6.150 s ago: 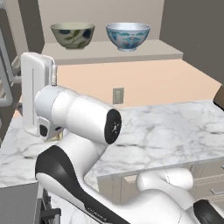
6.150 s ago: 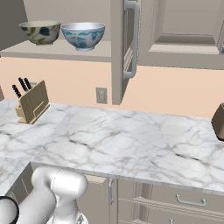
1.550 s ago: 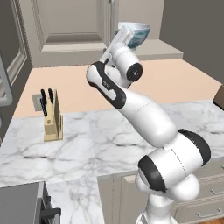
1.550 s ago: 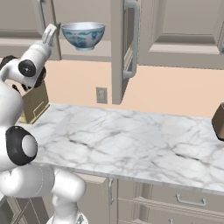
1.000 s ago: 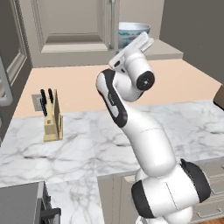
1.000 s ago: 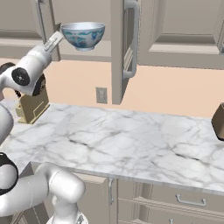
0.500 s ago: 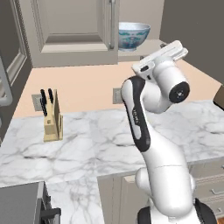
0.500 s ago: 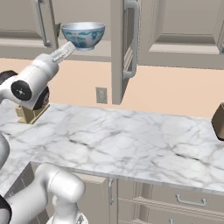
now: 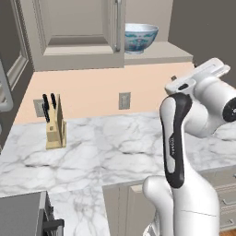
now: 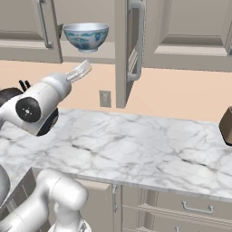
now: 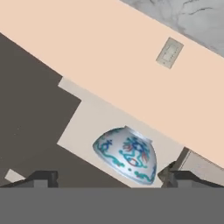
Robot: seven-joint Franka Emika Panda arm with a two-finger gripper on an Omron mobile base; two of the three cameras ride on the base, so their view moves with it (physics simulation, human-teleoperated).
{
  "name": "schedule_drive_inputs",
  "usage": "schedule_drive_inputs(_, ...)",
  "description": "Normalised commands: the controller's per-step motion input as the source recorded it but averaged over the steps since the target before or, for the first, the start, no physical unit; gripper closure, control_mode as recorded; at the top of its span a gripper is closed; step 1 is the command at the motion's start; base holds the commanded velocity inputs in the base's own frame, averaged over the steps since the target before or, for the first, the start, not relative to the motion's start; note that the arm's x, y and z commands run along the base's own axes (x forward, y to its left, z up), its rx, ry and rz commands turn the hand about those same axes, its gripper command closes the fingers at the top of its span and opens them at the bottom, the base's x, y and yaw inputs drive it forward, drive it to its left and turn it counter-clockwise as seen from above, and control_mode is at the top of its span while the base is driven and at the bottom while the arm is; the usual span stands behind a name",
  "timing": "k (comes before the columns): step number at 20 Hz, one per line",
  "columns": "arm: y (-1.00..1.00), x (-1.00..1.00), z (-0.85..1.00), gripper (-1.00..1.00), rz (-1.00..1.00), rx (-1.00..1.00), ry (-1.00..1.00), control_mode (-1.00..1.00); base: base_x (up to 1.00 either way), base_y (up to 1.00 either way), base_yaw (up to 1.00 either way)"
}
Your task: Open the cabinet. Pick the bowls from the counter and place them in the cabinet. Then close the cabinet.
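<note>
The cabinet's left door [image 10: 27, 27] stands shut, and its right door [image 10: 129, 50] swings out toward me, edge-on. The pale blue-white bowl [image 10: 86, 36] [image 9: 140, 38] sits on the beige shelf in the open half. The olive-beige bowl is hidden behind the shut left door [image 9: 73, 34]. My gripper [image 10: 84, 69] hangs below and just left of the blue-white bowl, pointing up at it. In the hand view, which is rolled over, that bowl [image 11: 127, 156] lies ahead between the wide-apart fingertips [image 11: 41, 178]. My gripper [image 11: 113, 178] is open and holds nothing.
The white marble counter [image 9: 115, 152] [image 10: 149, 145] runs below. A knife block [image 9: 55, 126] stands at its left and a dark appliance [image 10: 226, 124] at its right edge. A wall outlet [image 10: 105, 98] is on the peach backsplash. The open door's bar handle [image 10: 138, 41] juts out near my arm.
The left door, open earlier with both bowls showing, now covers the olive-beige bowl. Over the last second my hand swung right and down, away from that door, to under the blue-white bowl.
</note>
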Motion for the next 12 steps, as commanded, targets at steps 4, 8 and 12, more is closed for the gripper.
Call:
schedule_drive_inputs(4,0.08,-0.95,0.0,-1.0,-0.01,0.27,0.23,-1.0,0.0,0.0,0.0)
schedule_drive_inputs(8,0.02,-0.86,0.0,-1.0,-0.05,0.25,0.04,-1.0,0.0,0.0,0.0)
schedule_drive_inputs(12,0.03,-0.59,0.0,-1.0,-0.1,0.21,0.0,-1.0,0.0,0.0,0.0)
